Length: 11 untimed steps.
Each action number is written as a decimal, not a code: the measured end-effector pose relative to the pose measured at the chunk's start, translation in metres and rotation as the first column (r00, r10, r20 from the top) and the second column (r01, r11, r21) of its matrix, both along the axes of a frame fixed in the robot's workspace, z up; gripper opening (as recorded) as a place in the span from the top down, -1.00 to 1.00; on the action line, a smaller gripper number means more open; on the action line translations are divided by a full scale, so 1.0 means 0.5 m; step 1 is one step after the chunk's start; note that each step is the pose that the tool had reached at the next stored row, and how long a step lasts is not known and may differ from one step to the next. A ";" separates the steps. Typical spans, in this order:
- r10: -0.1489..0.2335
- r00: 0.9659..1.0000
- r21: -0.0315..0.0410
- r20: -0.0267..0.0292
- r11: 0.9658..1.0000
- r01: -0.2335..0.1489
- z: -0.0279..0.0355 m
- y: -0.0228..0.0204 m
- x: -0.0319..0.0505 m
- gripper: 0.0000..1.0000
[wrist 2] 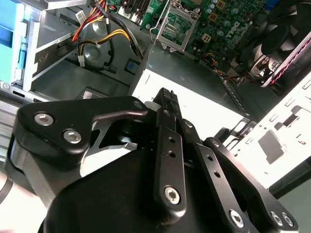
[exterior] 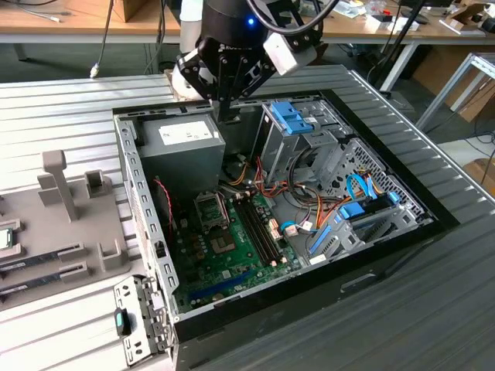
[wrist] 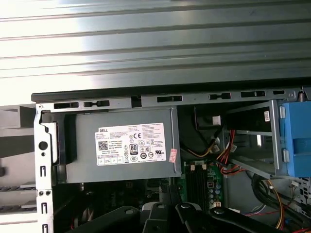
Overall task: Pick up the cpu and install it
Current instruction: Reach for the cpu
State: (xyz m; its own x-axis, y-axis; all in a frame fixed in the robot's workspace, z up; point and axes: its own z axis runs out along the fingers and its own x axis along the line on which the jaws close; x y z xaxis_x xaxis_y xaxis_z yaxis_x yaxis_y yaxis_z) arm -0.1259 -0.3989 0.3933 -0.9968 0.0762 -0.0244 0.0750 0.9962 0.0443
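While the arm hangs over the far side of the open computer case (exterior: 371, 272), the ribbed metal table (exterior: 62, 108) carries both that case and a grey fixture tray (exterior: 31, 210) at the exterior view's left. Inside the case, the grey power-supply box (exterior: 182, 154) sits in the far corner with its white label facing up. A blue drive bracket (exterior: 292, 116) stands on its other side, toward the exterior view's right. Below them lies the green motherboard (exterior: 224, 255), and on it the metal-framed socket (exterior: 210, 209) stands just beside the long memory slots (exterior: 259, 228).

The gripper (exterior: 227, 114) points down above the power-supply box, over the edge nearest the blue bracket. In both wrist views its fingers look pressed together with nothing between them, the tips (wrist 2: 167, 97) hovering clear of the label and touching nothing. The first wrist view shows the same label (wrist: 129, 143) beyond the fingertips (wrist: 167, 190).

The cpu (exterior: 5, 239) lies flat on the grey tray at the exterior view's left edge, partly cut off by the frame. It sits near two memory sticks (exterior: 39, 256), outside the case and well apart from the gripper.
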 end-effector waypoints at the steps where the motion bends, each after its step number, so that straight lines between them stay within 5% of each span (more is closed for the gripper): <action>1: 0.000 1.000 0.000 0.000 1.000 0.000 0.000 0.0000 0.000 0.79; 11: 0.000 1.000 0.000 0.000 1.000 0.000 0.000 0.0000 -0.004 0.79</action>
